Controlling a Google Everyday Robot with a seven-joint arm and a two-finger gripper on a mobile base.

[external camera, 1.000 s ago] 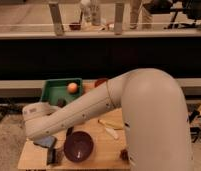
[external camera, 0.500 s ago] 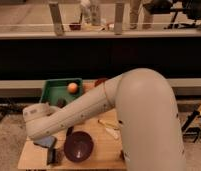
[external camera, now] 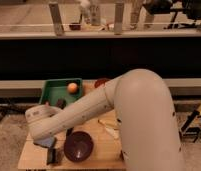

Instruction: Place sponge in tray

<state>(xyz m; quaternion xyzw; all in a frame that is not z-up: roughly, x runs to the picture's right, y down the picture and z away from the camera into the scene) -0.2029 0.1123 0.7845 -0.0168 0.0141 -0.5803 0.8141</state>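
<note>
The arm reaches from the right across the tabletop [external camera: 101, 152] to its front left corner. The tool [external camera: 43, 136] is at the low end of the arm, mostly hidden under the thick wrist. It is spread wide and it pinches nothing. The sponge [external camera: 44, 143] lies flat on the tabletop in front of the tool, beside a dark block [external camera: 53, 156] and left of the purple bowl [external camera: 78, 146]. The tray [external camera: 53, 94] stands behind, at the far left of the tabletop, with an orange ball [external camera: 72, 87] inside it near the right wall.

I judge that the step in hand is the grasp. To do it well, the tool should go toward the front left and down so that the sponge sits between its two sides. It should close gently, because the sponge looks soft, and it should not catch the dark block. Afterwards the lift must clear the tray wall, and the sponge should go on the free green floor, away from the ball.
</note>
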